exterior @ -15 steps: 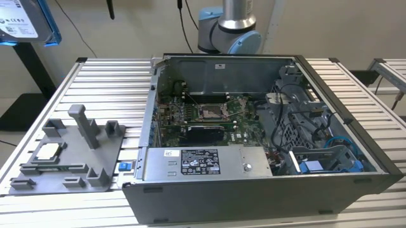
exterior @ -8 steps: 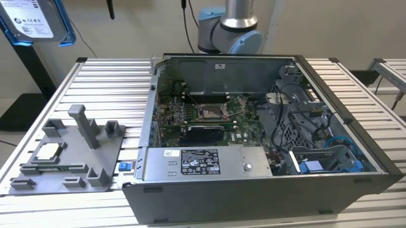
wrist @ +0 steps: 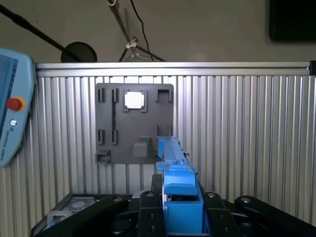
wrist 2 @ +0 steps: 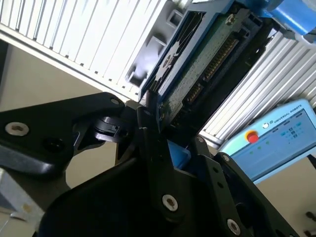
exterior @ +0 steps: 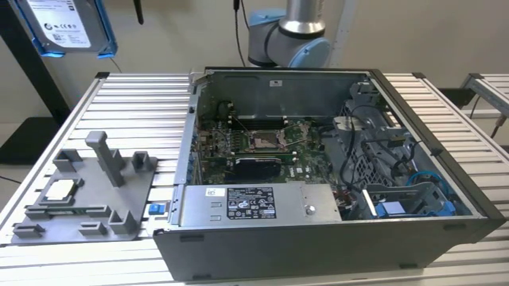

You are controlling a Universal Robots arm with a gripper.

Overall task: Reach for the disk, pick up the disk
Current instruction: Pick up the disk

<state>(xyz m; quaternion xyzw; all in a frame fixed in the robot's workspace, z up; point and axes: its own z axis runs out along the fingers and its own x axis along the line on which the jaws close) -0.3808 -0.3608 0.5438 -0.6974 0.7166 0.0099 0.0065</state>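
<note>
The disk (exterior: 69, 25), a silver-grey drive with a white label and a blue frame, hangs high above the table's far corner at the exterior view's left. In the first wrist view the disk (wrist: 174, 165) stands edge-on, its blue frame between the black fingers (wrist: 148, 200) of my gripper (wrist: 178, 197). In the second wrist view the disk (wrist 2: 207, 64) shows its green circuit board, and my gripper (wrist 2: 173, 131) is shut on one end of it.
An open computer case (exterior: 318, 250) lies on the slatted aluminium table (exterior: 135, 101). A grey fixture plate (exterior: 119, 205) with posts holds a small silver chip (exterior: 62, 189) at the exterior view's left. The arm's base (exterior: 290, 36) stands behind the case. A pendant (wrist: 12, 118) lies beside the table.
</note>
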